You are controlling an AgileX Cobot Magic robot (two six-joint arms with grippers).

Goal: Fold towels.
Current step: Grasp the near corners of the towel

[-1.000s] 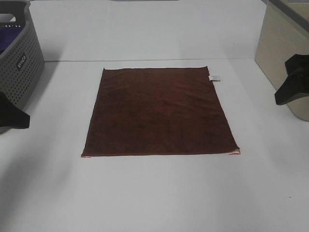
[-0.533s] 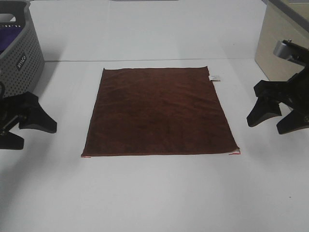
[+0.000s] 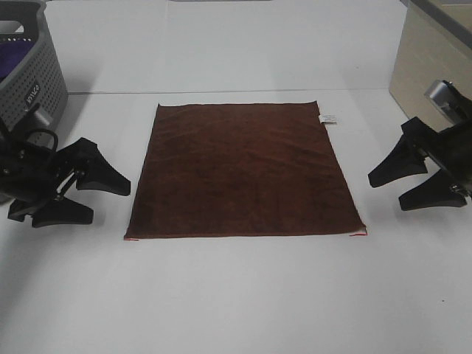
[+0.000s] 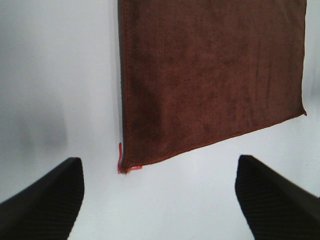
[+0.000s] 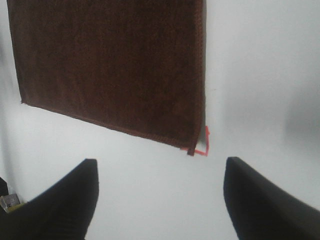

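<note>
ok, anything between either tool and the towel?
Nothing visible. Only bare table lies between the left tool and the towel, and between the right tool and it. Both tools are open.

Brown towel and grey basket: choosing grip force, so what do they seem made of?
The towel looks like soft terry or microfibre cloth: matte, fuzzy nap, stitched hem. The basket looks like rigid moulded plastic: grey, regular perforations.

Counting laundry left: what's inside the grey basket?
Purple cloth shows inside the grey basket. The rest of the interior is hidden by its wall or cut off at the frame edge, so no count possible.
</note>
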